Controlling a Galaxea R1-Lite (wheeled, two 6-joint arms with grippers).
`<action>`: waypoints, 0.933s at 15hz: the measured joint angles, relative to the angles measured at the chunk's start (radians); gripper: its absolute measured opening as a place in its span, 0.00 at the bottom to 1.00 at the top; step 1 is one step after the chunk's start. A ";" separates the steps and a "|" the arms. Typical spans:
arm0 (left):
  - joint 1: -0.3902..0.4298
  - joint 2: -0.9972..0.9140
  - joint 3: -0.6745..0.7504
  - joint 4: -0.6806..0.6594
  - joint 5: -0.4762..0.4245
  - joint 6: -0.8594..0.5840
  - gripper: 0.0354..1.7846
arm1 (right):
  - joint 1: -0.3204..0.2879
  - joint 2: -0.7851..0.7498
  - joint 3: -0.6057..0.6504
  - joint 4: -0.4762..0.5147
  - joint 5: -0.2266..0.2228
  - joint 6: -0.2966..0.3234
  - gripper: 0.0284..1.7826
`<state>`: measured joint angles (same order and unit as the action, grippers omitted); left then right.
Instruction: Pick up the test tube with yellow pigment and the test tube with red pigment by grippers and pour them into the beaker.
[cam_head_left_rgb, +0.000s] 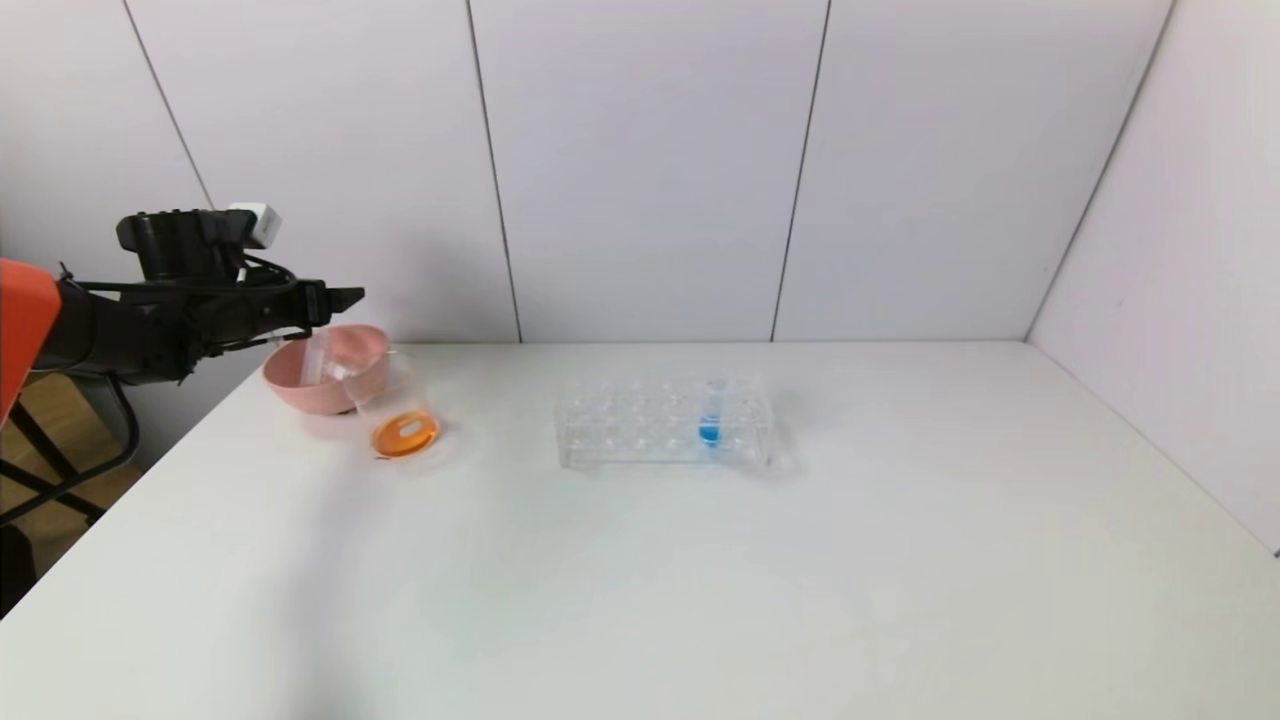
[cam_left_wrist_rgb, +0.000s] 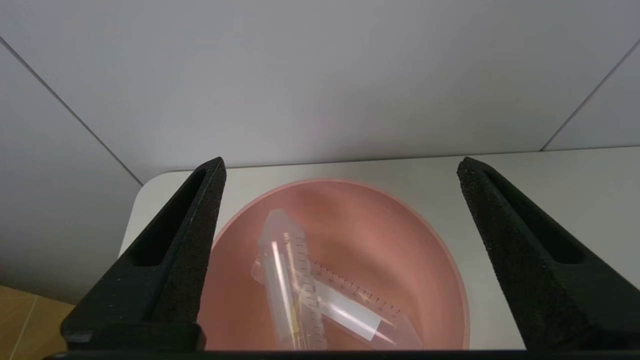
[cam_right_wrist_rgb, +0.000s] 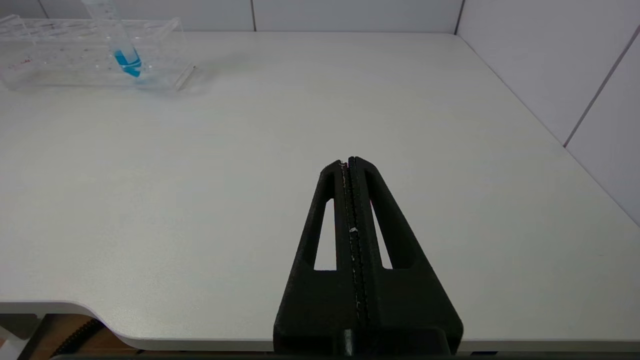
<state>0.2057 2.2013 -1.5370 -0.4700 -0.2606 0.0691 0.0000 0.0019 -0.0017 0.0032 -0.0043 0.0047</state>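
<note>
My left gripper (cam_head_left_rgb: 345, 297) hovers open and empty just above the pink bowl (cam_head_left_rgb: 290, 385) at the table's far left. In the left wrist view the gripper (cam_left_wrist_rgb: 341, 167) has its jaws wide apart over the bowl (cam_left_wrist_rgb: 440, 250). Two clear graduated test tubes lie crossed inside it, one (cam_left_wrist_rgb: 280, 270) with a faint yellow trace, the other (cam_left_wrist_rgb: 350, 312) with no liquid showing. The clear beaker (cam_head_left_rgb: 398, 400) stands next to the bowl with orange liquid at its bottom. My right gripper (cam_right_wrist_rgb: 348, 161) is shut and empty above the table's near right part.
A clear tube rack (cam_head_left_rgb: 640, 425) stands mid-table and holds one tube with blue liquid (cam_head_left_rgb: 710, 425); both also show in the right wrist view, the rack (cam_right_wrist_rgb: 60, 55) and the blue tube (cam_right_wrist_rgb: 125, 57). Walls close the table at the back and right.
</note>
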 joint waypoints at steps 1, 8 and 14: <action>-0.003 -0.012 0.004 -0.007 0.000 0.001 0.96 | 0.000 0.000 0.000 0.000 0.000 0.000 0.05; -0.059 -0.247 0.097 -0.205 -0.002 0.010 0.99 | 0.000 0.000 0.000 0.000 0.000 0.000 0.05; -0.083 -0.747 0.301 -0.186 -0.004 -0.003 0.99 | 0.000 0.000 0.000 0.000 0.000 0.000 0.05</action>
<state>0.1230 1.4538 -1.2357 -0.6562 -0.2651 0.0657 0.0000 0.0019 -0.0017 0.0032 -0.0047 0.0043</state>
